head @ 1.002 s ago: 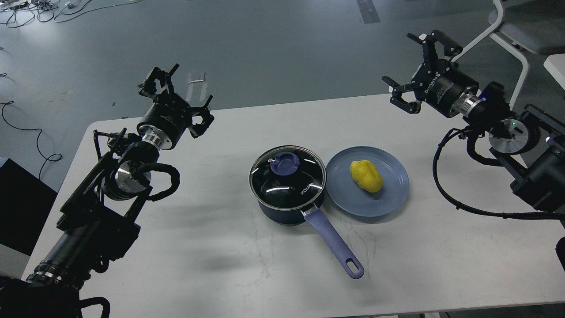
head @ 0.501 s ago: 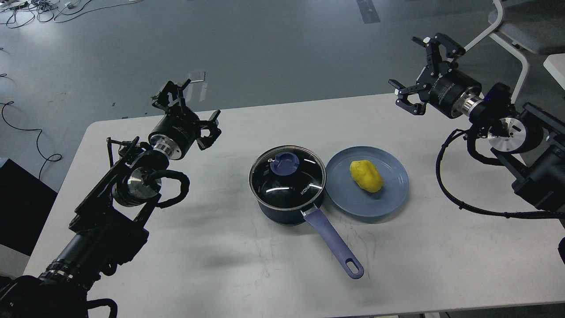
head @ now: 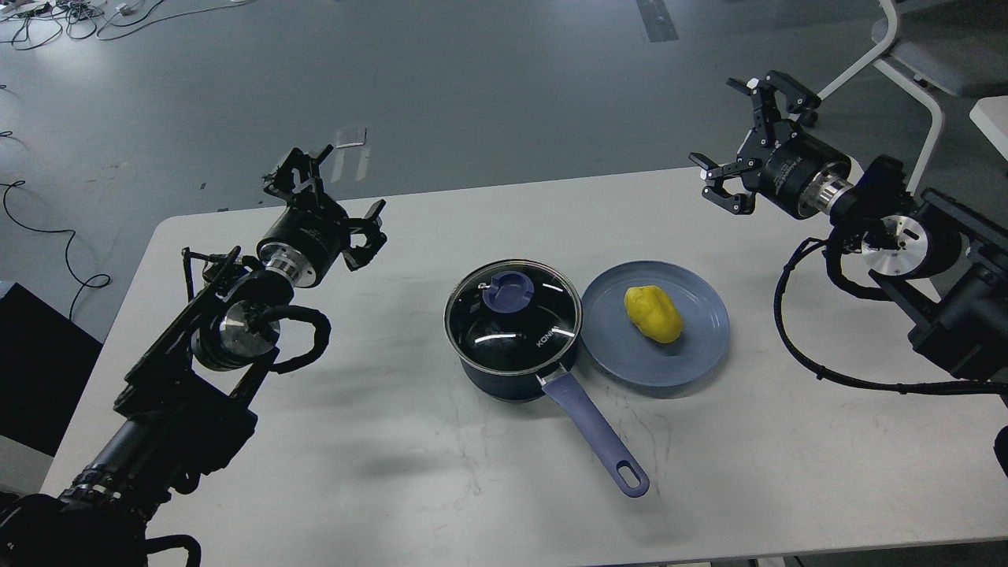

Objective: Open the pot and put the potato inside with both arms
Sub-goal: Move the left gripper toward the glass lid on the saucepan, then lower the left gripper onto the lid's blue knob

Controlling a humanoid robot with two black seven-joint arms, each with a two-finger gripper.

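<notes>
Both grippers have shifted slightly since half a second ago, the left gripper [head: 327,193] back toward the table's far-left edge, the right gripper [head: 746,134] lower over the far-right edge.

Fingers on each are spread wide, holding nothing. At mid-table the pot [head: 516,331] sits with its glass lid [head: 512,303] on (purple handle pointing toward the near edge), touching the blue plate [head: 693,346] that carries the potato [head: 653,314]. Bare white table [head: 378,441] lies between the left arm and the pot.
</notes>
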